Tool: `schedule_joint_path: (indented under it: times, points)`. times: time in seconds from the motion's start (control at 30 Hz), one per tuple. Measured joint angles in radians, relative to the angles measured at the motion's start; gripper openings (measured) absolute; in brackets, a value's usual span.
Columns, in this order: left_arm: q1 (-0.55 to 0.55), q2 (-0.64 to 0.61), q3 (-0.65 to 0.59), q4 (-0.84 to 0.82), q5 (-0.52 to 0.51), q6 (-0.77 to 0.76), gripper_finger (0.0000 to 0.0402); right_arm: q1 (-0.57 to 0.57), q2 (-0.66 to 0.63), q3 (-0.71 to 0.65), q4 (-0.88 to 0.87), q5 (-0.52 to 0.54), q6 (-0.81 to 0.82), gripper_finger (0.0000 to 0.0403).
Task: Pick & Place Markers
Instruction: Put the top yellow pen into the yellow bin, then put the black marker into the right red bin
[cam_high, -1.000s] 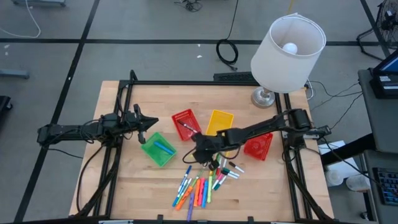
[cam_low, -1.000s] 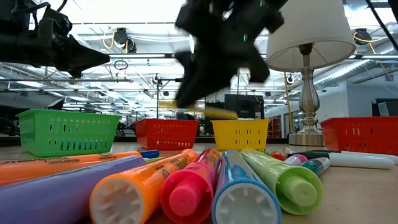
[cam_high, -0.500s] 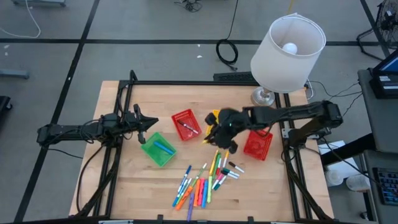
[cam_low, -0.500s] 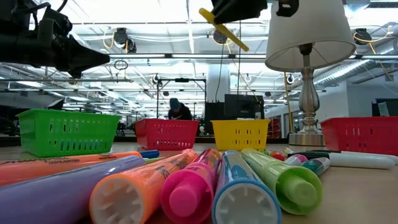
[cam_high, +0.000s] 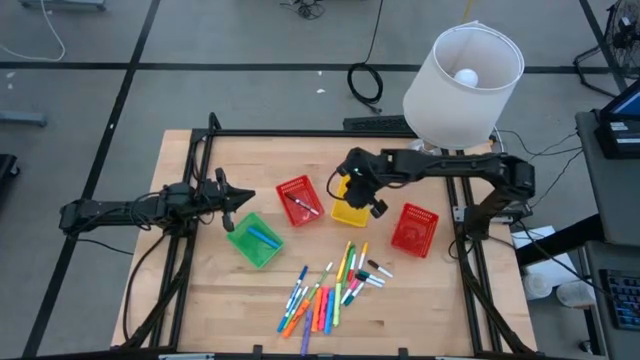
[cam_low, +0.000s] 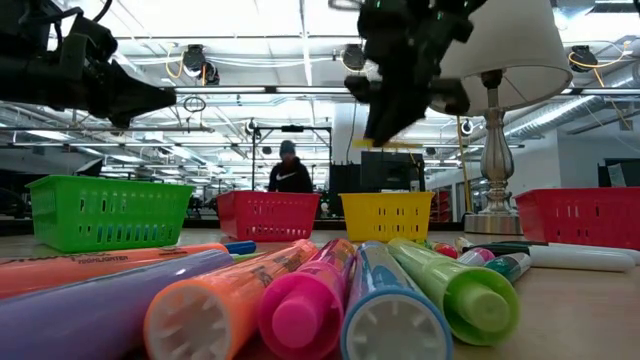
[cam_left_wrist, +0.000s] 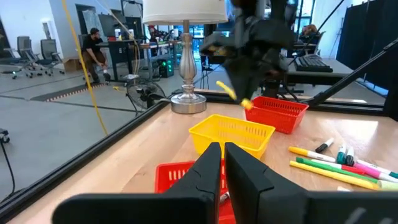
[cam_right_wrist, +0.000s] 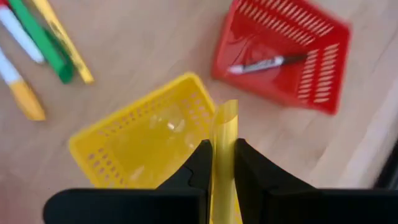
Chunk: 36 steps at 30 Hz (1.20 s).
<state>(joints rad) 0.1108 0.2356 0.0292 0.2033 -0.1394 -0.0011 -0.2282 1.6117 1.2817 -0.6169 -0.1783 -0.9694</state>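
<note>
A wooden table (cam_high: 200, 300) carries a white-shaded lamp (cam_high: 462, 72) at its far right corner, four mesh baskets across the middle and a loose scatter of markers (cam_high: 325, 295) near the front edge. The right arm reaches in from the right, its right gripper (cam_high: 352, 182) poised above the yellow basket (cam_high: 349, 211) with its fingers clamped on a yellow marker (cam_right_wrist: 224, 149), which hangs over the basket's open top. Left of it, a red basket (cam_high: 299, 201) holds a dark marker (cam_right_wrist: 267, 63); another red basket (cam_high: 415, 229) sits to the right. The green basket (cam_high: 254, 240), farther left, holds a blue marker (cam_high: 263, 237). The left arm waits at the table's left side, its left gripper (cam_high: 240, 196) closed and empty. A person (cam_low: 288, 172) stands in the room beyond.
</note>
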Motion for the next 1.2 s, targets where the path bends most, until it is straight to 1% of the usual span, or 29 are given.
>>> schedule_joint_path:
  times: [0.2, 0.37, 0.5, 0.6, 0.67, 0.77, 0.9, 0.97, 1.07, 1.13, 1.2]
  points:
    - [0.000, 0.000, 0.000, -0.016, 0.000, -0.010, 0.0031, -0.015, 0.058, -0.063, 0.012, -0.001, -0.067, 0.0030]
    - [0.000, 0.000, 0.000, -0.029, 0.000, -0.013, 0.0031, -0.013, 0.134, -0.084, 0.020, 0.003, -0.133, 0.0030]
    - [0.000, 0.000, 0.000, -0.028, 0.000, -0.016, 0.0031, 0.003, 0.175, -0.084, 0.045, 0.073, -0.143, 0.0030]
    - [0.000, 0.000, 0.000, -0.028, 0.000, -0.016, 0.0031, 0.010, 0.182, -0.084, 0.068, 0.101, -0.127, 0.0032]
    - [0.000, 0.000, 0.000, -0.028, 0.000, -0.016, 0.0031, 0.014, 0.183, -0.084, 0.077, 0.103, -0.087, 0.0055]
    - [0.000, 0.000, 0.000, -0.028, 0.000, -0.016, 0.0031, 0.014, 0.181, -0.084, 0.080, 0.110, -0.060, 0.0103]
    - [0.000, 0.000, 0.000, -0.028, 0.000, -0.016, 0.0031, 0.025, 0.157, -0.084, 0.081, 0.186, -0.021, 0.0148]
    - [0.000, 0.000, 0.000, -0.028, 0.000, -0.016, 0.0031, 0.032, 0.128, -0.084, 0.075, 0.227, -0.007, 0.0160]
    - [0.000, 0.000, 0.000, -0.028, 0.000, -0.012, 0.0031, 0.047, 0.050, -0.084, 0.082, 0.244, 0.044, 0.0165]
    - [0.000, 0.000, 0.000, -0.025, 0.000, -0.005, 0.0031, 0.060, -0.034, -0.084, 0.080, 0.206, 0.104, 0.0161]
    - [0.000, 0.000, 0.000, -0.024, 0.000, -0.003, 0.0031, 0.076, -0.138, -0.084, 0.112, 0.120, 0.184, 0.0152]
